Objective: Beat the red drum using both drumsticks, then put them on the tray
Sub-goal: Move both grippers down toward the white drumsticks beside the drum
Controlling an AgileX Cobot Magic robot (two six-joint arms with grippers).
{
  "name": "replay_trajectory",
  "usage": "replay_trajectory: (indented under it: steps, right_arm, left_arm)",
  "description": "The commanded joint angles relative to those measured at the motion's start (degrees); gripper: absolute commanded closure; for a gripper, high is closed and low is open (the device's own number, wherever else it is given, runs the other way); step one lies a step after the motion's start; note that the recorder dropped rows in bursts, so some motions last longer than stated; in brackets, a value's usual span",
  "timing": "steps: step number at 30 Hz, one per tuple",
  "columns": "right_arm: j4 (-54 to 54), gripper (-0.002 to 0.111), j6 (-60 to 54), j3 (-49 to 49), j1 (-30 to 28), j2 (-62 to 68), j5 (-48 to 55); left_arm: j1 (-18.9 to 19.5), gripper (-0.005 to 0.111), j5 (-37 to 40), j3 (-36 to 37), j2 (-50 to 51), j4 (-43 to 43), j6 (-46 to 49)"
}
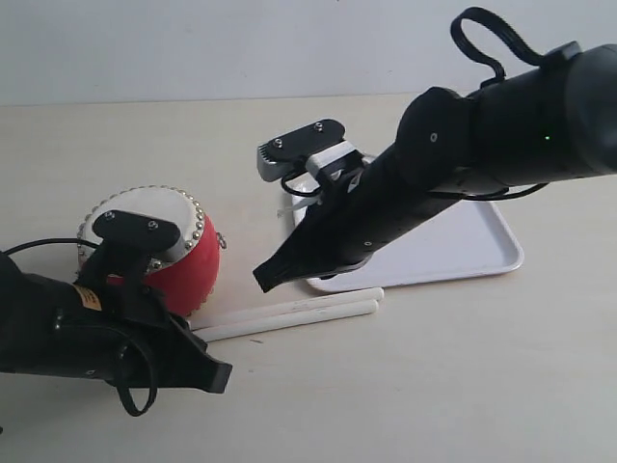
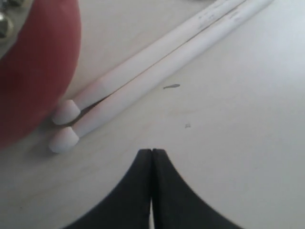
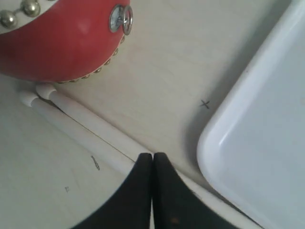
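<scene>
On the pale beige tabletop (image 1: 453, 386), seen from the exterior view, a small barrel-shaped drum with a glossy red body, an off-white skin and a ring of silver studs (image 1: 188, 265) stood at about 9 o'clock from the middle of the scene. A flat, shallow white plastic tray with rounded corners and a low rim (image 1: 472, 241) lay well apart from it, at roughly 2 o'clock from the drum, and nothing rested on the part of it that showed.

Two slim, pale cream-white drumsticks (image 1: 289, 316) lay flat on the tabletop between them, side by side and touching along their length. They ran from about 5 o'clock of the drum out toward 3 o'clock. Their small rounded tips sat right at the foot of the red body, and their far ends came close to the tray's near rim; whether they touched it could not be told.

The black left gripper (image 1: 218, 376) hung low at about 6 o'clock from the drum, close to the sticks' rounded tips. Its jaws were pressed fully together with nothing between them. The black right gripper (image 1: 262, 280) reached across from the tray's side and pointed down just over the middle of the sticks, at about 3 o'clock from the drum. Its jaws were likewise closed tight and empty. Neither gripper touched a stick.
</scene>
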Motion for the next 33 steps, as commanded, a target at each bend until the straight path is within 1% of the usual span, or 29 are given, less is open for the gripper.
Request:
replay_trajectory:
  steps: [1,7,17,28,33]
  right_arm:
    - [4.7,0.108,-5.6,-2.8,0.2,2.6,0.4]
    - [7.3,0.108,-8.7,-4.5,0.5,4.6,3.6]
    - [6.9,0.108,-8.7,-7.5,1.2,8.3,2.3]
    - [6.7,0.108,-8.7,-7.6,1.2,11.6,2.2]
    - [6.7,0.108,-8.7,-7.6,1.2,12.5,-0.1]
  left_arm:
    - [-0.4,0.107,-2.2,0.0,1.9,-0.3,-0.1]
    - [-0.4,0.107,-7.1,0.0,4.5,-0.3,-2.0]
    - [-0.4,0.107,-7.5,0.0,6.7,-0.2,-2.5]
    - [-0.4,0.107,-8.2,0.0,6.7,-0.2,-2.5]
    - [-0.4,0.107,-8.7,0.0,6.7,-0.2,-2.5]
